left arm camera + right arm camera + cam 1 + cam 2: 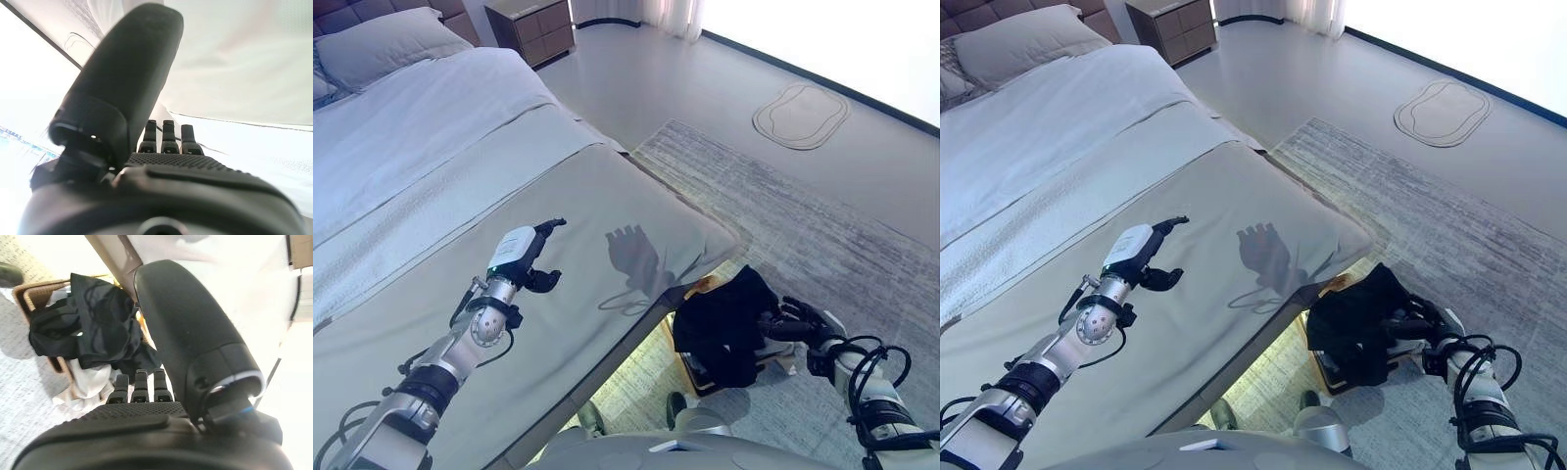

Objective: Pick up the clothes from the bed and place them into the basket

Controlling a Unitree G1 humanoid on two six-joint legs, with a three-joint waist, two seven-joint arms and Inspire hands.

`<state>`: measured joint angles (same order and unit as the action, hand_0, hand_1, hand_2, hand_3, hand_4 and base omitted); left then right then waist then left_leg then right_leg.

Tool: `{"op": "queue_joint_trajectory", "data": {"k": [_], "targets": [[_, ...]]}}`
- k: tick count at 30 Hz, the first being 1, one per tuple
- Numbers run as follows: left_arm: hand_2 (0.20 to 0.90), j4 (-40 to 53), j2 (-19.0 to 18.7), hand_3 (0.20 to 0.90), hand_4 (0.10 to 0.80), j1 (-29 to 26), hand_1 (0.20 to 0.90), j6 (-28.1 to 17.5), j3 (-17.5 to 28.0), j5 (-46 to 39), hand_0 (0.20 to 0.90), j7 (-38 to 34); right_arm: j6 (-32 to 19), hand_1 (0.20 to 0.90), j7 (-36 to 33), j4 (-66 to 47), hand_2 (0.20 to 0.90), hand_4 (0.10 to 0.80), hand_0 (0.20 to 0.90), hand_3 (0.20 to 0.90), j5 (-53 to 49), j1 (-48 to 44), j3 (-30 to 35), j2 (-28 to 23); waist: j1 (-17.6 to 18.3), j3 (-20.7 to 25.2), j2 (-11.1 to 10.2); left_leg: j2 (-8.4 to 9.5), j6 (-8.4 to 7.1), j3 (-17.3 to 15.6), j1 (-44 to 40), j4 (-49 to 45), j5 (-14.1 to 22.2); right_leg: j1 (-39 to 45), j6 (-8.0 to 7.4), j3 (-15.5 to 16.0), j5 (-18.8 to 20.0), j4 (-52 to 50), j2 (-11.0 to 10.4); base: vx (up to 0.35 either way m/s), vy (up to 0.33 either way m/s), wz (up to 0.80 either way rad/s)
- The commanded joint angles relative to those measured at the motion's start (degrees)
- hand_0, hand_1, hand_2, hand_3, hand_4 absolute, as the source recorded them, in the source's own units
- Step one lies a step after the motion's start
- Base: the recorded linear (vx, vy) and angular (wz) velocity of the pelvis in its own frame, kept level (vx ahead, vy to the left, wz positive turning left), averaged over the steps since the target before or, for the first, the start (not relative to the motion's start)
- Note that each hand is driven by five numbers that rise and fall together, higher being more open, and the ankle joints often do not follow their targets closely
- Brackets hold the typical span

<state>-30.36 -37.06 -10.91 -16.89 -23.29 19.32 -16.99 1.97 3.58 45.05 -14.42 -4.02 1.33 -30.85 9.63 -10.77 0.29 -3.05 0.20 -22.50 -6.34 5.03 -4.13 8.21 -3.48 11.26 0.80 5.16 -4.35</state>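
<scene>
- Clothes (724, 328) are lying in a dark heap over the basket (29, 296) on the rug (803, 215) beside the bed (509, 196); a white piece (90, 382) is hanging out under the black one.
- My right hand (800, 321) is sitting just beside the black heap; I am seeing its fingers (139, 384) straight, thumb raised, clamped on nothing, though whether they are touching the cloth I cannot tell.
- My left hand (530, 257) is hovering over the grey bedcover, fingers (164, 134) apart and relaxed, holding nothing.
- I am seeing no clothes on the part of the bed in view; a pillow (386, 44) is lying at its head.
- Nightstand (533, 27) is standing beyond the bed, and a small mat (801, 116) is lying on the floor past the rug.
</scene>
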Motion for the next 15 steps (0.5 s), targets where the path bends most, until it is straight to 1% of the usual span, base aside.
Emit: {"op": "queue_joint_trajectory", "data": {"k": [1,6,10,11,12,13,15], "targets": [[0.900,2.81,-0.20,0.900,0.800,-1.79,0.900,-3.63,4.94,1.20,0.900,-3.22,-4.77,0.900,-4.71,-6.00,0.900,0.800,0.900,0.900,1.78,-1.01,-0.61,-0.88,-0.50,3.50,0.55,-3.66,-3.36,0.49,-2.86,-3.18,6.57,-5.86,-1.76,0.07,-2.24,-7.09,0.67,0.000,0.000,0.00],[0.900,2.95,0.91,0.900,0.800,0.26,0.900,-3.82,6.36,1.96,0.900,-3.84,-6.03,0.900,-6.34,-11.88,0.900,0.800,0.900,0.900,4.56,1.21,-2.61,1.74,-0.05,3.57,0.56,-3.82,-3.42,0.34,-3.03,-2.85,6.35,-5.77,-1.75,-0.06,-2.34,-7.18,0.74,0.037,0.012,-0.08],[0.900,3.47,1.80,0.900,0.800,2.82,0.900,-3.79,8.94,1.96,0.900,-4.23,-8.39,0.900,-9.16,-17.43,0.900,0.800,0.900,0.900,6.60,3.59,-3.05,4.10,0.40,3.93,0.55,-4.02,-3.56,0.26,-3.31,-2.28,6.01,-5.66,-1.83,-0.52,-2.53,-7.20,0.92,0.051,0.012,-0.02],[0.900,3.96,2.42,0.900,0.800,4.24,0.900,-3.74,9.99,2.00,0.900,-4.09,-10.07,0.900,-11.72,-20.76,0.900,0.800,0.900,0.900,10.48,5.06,-3.53,5.63,0.66,4.05,0.70,-4.11,-3.60,0.40,-3.21,-2.19,5.80,-5.77,-1.89,-0.81,-2.64,-7.37,1.01,0.052,0.036,-0.01],[0.900,4.10,2.67,0.900,0.800,4.64,0.900,-3.60,10.21,1.80,0.900,-3.94,-10.66,0.900,-12.86,-21.89,0.900,0.800,0.900,0.900,13.44,5.48,-3.81,5.95,0.73,4.09,0.78,-4.12,-3.61,0.46,-3.16,-2.15,5.75,-5.83,-1.93,-0.89,-2.72,-7.46,1.03,0.057,0.054,-0.01],[0.900,4.14,3.20,0.900,0.800,5.27,0.900,-3.44,10.49,1.59,0.900,-3.66,-12.06,0.900,-15.15,-23.80,0.900,0.800,0.900,0.900,18.37,6.00,-4.59,6.04,0.77,4.01,0.93,-4.11,-3.59,0.62,-3.21,-2.10,5.70,-5.74,-1.98,-0.96,-2.89,-7.59,1.03,0.036,0.049,-0.02],[0.900,3.99,4.17,0.900,0.800,6.20,0.900,-3.51,10.67,1.71,0.900,-3.89,-13.22,0.900,-17.12,-26.37,0.900,0.800,0.900,0.900,23.08,6.43,-5.75,5.72,0.67,3.90,1.15,-4.01,-3.54,0.92,-3.37,-2.02,5.79,-5.42,-2.12,-0.84,-3.28,-7.75,0.95,0.040,0.059,0.00]]}}
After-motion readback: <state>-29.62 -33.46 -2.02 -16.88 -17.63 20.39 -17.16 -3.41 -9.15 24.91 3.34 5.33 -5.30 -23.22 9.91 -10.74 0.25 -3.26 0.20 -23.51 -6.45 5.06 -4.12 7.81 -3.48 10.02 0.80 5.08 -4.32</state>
